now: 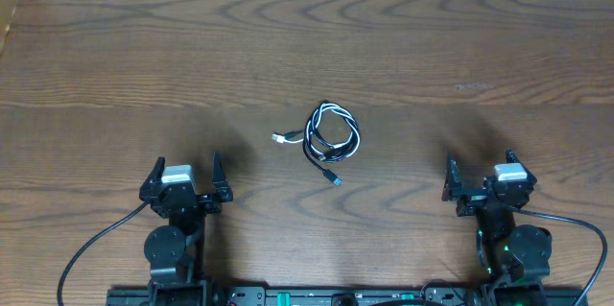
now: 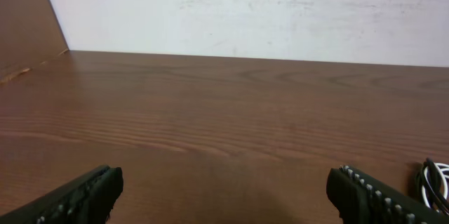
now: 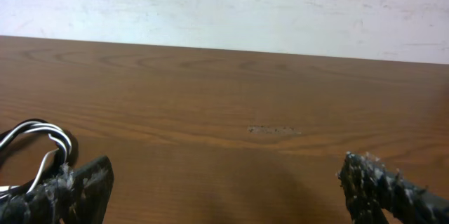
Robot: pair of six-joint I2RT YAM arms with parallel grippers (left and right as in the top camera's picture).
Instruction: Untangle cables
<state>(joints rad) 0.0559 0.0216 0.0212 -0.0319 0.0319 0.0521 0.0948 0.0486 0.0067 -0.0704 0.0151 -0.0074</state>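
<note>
Spread wide at the bottom of the overhead view, the left gripper point(image 1: 186, 160) holds its two black fingers well apart with only bare wood between them. Its own wrist camera shows the same: the left gripper point(image 2: 224, 182) has one ridged, dark rubbery finger in each lower corner of the frame. The right gripper point(image 1: 480, 160), at the lower right, is likewise splayed and pinches nothing. Seen from its wrist, the right gripper point(image 3: 224, 171) has rough, scuffed black pads point(image 3: 382, 185) at the frame's bottom edges. Thick black wires point(image 1: 96, 239) curve away from the arm bases along the lower edge.

Farther up, near the middle of the overhead frame and between the two arms, lies the small bundle of thin cables point(image 1: 324, 145), well apart from both grippers. One black and one white cord are wound together into a loose round coil, flat on the table. A white plug end point(image 1: 279, 138) sticks out to the left, and a black tail with a tiny bluish tip point(image 1: 336, 181) trails toward the bottom. The coil peeks in at the lower right edge of the left wrist view point(image 2: 435, 182) and at the lower left of the right wrist view point(image 3: 42, 136).

Everything rests on a brown, smooth, wood-grain tabletop point(image 1: 288, 37) with long wavy grain. Beyond its far edge stands a scuffed white wall point(image 2: 280, 6).
</note>
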